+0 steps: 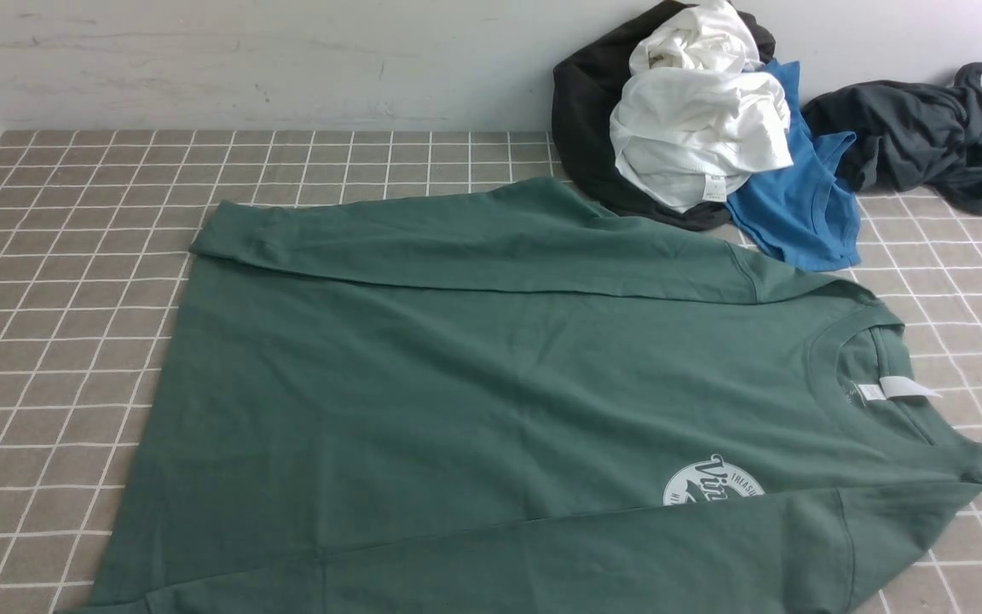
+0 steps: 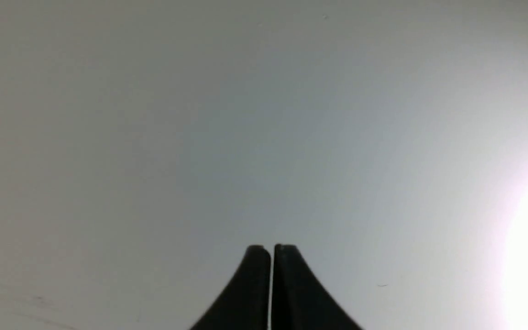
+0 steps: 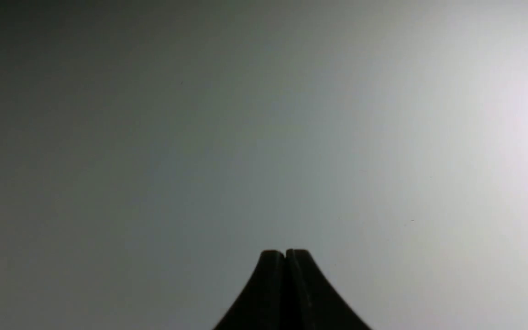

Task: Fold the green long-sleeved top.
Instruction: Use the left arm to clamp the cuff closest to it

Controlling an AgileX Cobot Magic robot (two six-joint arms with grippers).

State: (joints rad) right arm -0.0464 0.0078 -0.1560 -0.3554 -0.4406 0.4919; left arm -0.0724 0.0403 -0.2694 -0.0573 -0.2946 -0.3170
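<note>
Status: green long-sleeved top [image 1: 474, 384] lies flat on the bench [image 1: 56, 256], front side up, just robot-side of the clothes pile [image 1: 696, 128]. Its far shoulder sits right beside the pile's blue shirt [image 1: 806, 213].

Long axis runs crosswise to the robot. Collar and neck label [image 1: 896, 389] are at the end near the pile, hem at the end well away from it. Both sleeves look already folded in: one along the edge toward the pile, one along the opposite edge, covering part of the white logo [image 1: 713, 486].

Left claw [image 2: 271, 247]: tips pressed together, nothing between them. Right claw [image 3: 285, 251]: same. Both wrist cams show only blank grey, no cloth, and neither arm is in the front view, so I can't tell the bearing from claw to top.

Judgement: the next fold goes along that axis. The collar end is on the right arm's side, the hem end on the left's. Both claws must spread before any grab.
</note>
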